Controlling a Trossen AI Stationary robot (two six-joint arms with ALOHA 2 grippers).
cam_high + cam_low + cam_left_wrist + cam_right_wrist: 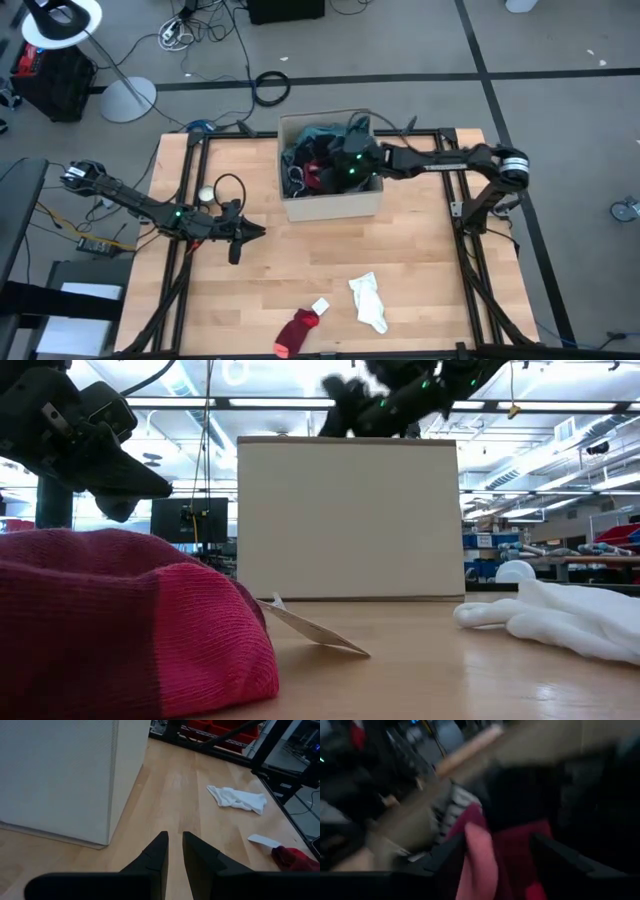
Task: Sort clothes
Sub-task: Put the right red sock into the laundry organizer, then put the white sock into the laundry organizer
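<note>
A tan cardboard box (332, 200) stands at the table's far middle. It holds a heap of clothes (318, 158), dark, teal and red. My right gripper (345, 172) is down in the box over the heap. In the right wrist view it is open (502, 855), with red fabric (520, 865) between its fingers. My left gripper (258, 233) is slightly open and empty, hovering left of the box, and it also shows in the left wrist view (175, 840). A red sock (295, 333) with a white tag and a white sock (368, 300) lie flat near the table's near edge. My right gripper's fingers stand on either side of the red fabric (480, 855) from above. The view is blurred, so I cannot tell whether they touch it.
The box's near wall (60, 775) stands just ahead of my left gripper. Bare wood (300, 265) lies between the box and the socks. Black frame rails (190, 200) run along the table's left and right sides. The red sock (120, 630) fills the low view's near left.
</note>
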